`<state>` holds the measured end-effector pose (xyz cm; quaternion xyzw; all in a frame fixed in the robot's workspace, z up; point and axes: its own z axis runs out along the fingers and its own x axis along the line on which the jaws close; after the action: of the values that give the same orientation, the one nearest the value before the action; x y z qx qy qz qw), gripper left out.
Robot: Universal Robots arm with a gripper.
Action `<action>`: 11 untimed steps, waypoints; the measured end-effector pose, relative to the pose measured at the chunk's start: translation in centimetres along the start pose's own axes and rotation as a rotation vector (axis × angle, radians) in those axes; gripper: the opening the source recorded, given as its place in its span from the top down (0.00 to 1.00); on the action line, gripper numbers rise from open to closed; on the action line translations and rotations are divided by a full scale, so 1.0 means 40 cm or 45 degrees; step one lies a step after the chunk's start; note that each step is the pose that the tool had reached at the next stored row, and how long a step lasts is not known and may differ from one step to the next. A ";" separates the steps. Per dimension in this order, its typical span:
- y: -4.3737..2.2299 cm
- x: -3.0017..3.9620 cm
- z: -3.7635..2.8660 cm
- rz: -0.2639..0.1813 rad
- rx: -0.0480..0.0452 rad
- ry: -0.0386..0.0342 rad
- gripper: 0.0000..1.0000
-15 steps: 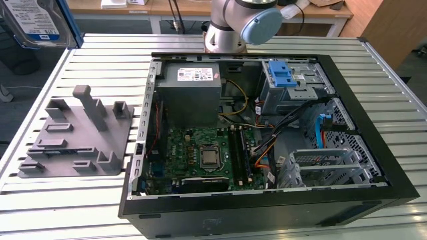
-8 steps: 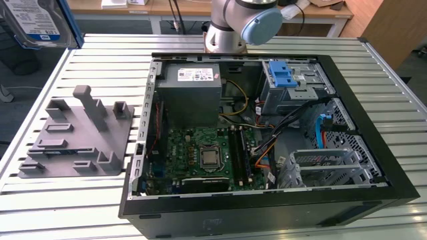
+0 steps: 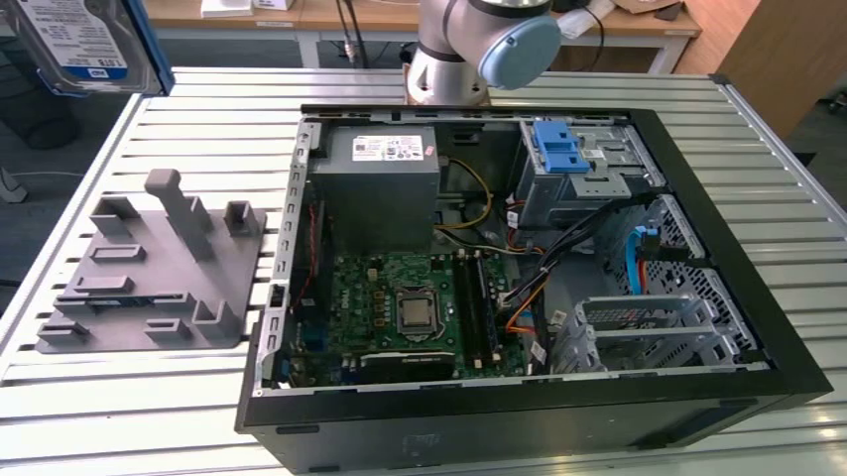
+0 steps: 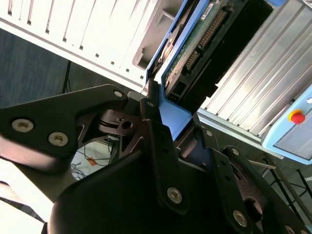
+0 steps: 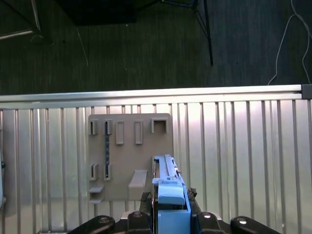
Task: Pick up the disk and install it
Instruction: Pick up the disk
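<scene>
The disk [image 3: 82, 40], silver with a white-and-blue label and blue side rails, hangs high in the air at the exterior view's upper left, above the table edge. In the second wrist view my gripper [image 4: 171, 113] is shut on the disk [image 4: 195, 46], its black fingers [image 4: 155, 127] clamping the blue rail, with the green circuit board and connector facing out. The first wrist view looks down past the gripper [image 5: 170, 217] and the disk's blue rail [image 5: 168, 187] to the table far below.
An open computer case [image 3: 530, 397] lies on the slatted table [image 3: 437, 84], holding a grey power-supply box [image 3: 384, 183], motherboard [image 3: 411, 307] and drive cage with blue latch [image 3: 562, 149]. A grey fixture plate [image 3: 153, 268] [image 5: 129, 156] sits at the exterior view's left. The arm's base [image 3: 463, 50] stands behind the case.
</scene>
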<state>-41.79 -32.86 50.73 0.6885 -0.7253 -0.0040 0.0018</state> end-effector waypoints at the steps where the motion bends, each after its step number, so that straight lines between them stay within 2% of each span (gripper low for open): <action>1: 0.000 0.000 -0.004 0.000 0.000 -0.0001 0.63; 3: -0.002 0.001 -0.011 0.000 0.000 0.0000 0.63; 5: -0.005 0.005 -0.012 0.000 0.000 0.0000 0.63; 11: -0.012 0.039 -0.012 0.000 0.000 0.0000 0.63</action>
<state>-41.41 -34.43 51.20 0.6885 -0.7252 -0.0039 0.0018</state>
